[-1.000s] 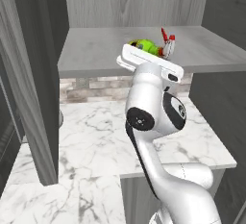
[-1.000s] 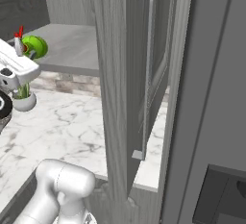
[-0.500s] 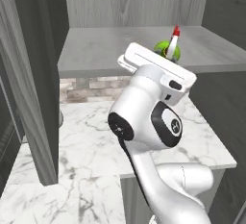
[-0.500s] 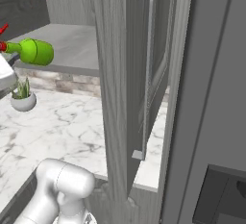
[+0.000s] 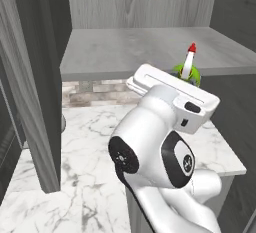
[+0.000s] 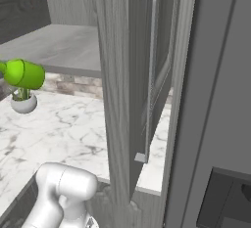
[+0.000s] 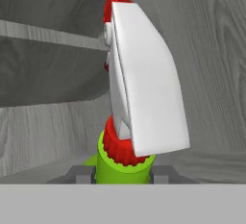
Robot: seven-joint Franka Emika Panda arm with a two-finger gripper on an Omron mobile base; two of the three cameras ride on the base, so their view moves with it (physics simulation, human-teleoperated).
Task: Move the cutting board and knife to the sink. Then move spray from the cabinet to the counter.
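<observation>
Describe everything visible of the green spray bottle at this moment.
The small bright green spray bottle has a red ribbed collar and a white trigger top with a red tip, plastic by its look. In the hand view the dark jaws sit against its body on both sides. In the right base view it lies sideways above the white marble counter.

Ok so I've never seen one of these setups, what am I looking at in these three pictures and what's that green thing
It is a simulated kitchen with a white robot arm on a driving base. Two pictures come from cameras on the base, behind the arm to its left and right. The third comes from a camera on the hand. The green thing is a spray bottle with a red-and-white trigger top; the gripper is shut on it, in front of the grey cabinet shelf. Below is a white marble counter with a small potted plant.
</observation>
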